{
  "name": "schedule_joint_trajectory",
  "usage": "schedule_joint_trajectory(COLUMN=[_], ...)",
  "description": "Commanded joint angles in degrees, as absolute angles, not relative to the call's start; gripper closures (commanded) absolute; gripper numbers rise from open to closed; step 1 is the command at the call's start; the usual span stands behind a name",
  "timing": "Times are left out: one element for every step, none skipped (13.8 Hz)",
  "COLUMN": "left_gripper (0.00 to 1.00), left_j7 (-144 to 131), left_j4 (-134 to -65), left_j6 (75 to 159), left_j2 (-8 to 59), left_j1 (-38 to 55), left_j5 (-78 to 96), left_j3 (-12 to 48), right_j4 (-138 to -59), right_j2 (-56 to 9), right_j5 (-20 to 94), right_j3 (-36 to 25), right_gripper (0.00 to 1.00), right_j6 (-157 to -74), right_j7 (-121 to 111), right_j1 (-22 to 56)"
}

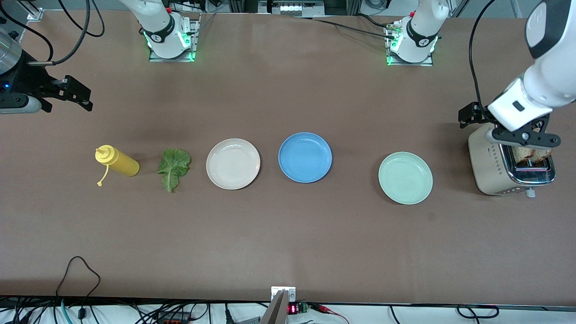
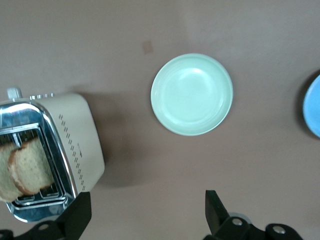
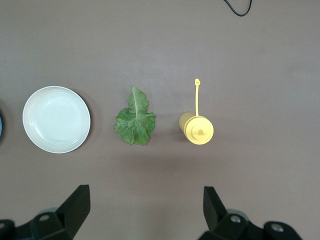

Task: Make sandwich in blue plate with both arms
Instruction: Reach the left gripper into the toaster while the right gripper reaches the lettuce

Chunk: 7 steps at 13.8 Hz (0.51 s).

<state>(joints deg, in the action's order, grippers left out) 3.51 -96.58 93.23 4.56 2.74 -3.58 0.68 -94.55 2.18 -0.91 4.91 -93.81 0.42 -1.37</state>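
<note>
While the right gripper (image 1: 74, 96) waits spread and empty over bare table, a row runs along it — yellow bottle (image 1: 118, 162), lettuce leaf (image 1: 173, 167) stem toward the camera, cream plate (image 1: 233, 163), bare blue plate (image 1: 305, 157), mint plate (image 1: 405, 177). Beside that, the toaster (image 1: 495, 168) holds two bread slices (image 2: 25, 170) — left gripper (image 1: 525, 136) above, fingers wide apart, holding nothing.

From my seat the table (image 1: 288, 234) reads as matt brown, smooth. The blue plate (image 1: 305, 157) is glossy, as are the cream plate (image 1: 233, 163) and mint plate (image 1: 405, 177). The toaster (image 1: 488, 168) has a matt beige shell and a shiny chrome top. The bottle (image 1: 118, 163) looks like yellow plastic. The lettuce (image 1: 173, 167) is crinkled. The bread (image 2: 31, 167) looks rough and porous.
</note>
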Motion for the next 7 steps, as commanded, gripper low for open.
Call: schedule_joint_trajectory(left_gripper=[0.0, 0.0, 0.0, 0.0, 0.0, 0.0, 0.0], left_j7=[4.7, 4.7, 4.7, 4.7, 4.8, 5.4, 6.6], left_j4=[-92.5, -92.8, -93.1, -93.3, -93.8, -95.0, -96.5], left_j6=[89.6, 89.8, 90.2, 90.7, 91.7, 93.3, 95.3], left_j2=[8.6, 10.0, 10.6, 11.2, 11.5, 11.7, 11.7], left_j1=[-3.1, -4.6, -6.6, -7.4, -7.8, -9.0, -10.0], left_j5=[-4.5, -4.6, -6.0, -7.4, -8.8, -10.0, -10.3], left_j3=[0.2, 0.1, 0.2, 0.2, 0.2, 0.2, 0.2], right_j4=[-95.5, -95.6, -96.0, -96.5, -97.2, -98.6, -99.4], right_j2=[2.8, 2.8, 2.8, 2.7, 2.5, 2.0, 0.7], right_j5=[-0.6, -0.6, -0.6, -0.6, -0.6, -0.7, -0.8], right_j3=[4.7, 4.7, 4.7, 4.7, 4.7, 4.8, 5.0], right_gripper=[0.0, 0.0, 0.0, 0.0, 0.0, 0.0, 0.0], right_j6=[-94.4, -94.6, -95.1, -95.5, -96.3, -97.9, -99.0], right_j7=[0.4, 0.5, 0.5, 0.5, 0.5, 0.4, 0.4], right_j1=[-1.2, -1.2, -1.1, -1.1, -1.1, -0.9, -0.7])
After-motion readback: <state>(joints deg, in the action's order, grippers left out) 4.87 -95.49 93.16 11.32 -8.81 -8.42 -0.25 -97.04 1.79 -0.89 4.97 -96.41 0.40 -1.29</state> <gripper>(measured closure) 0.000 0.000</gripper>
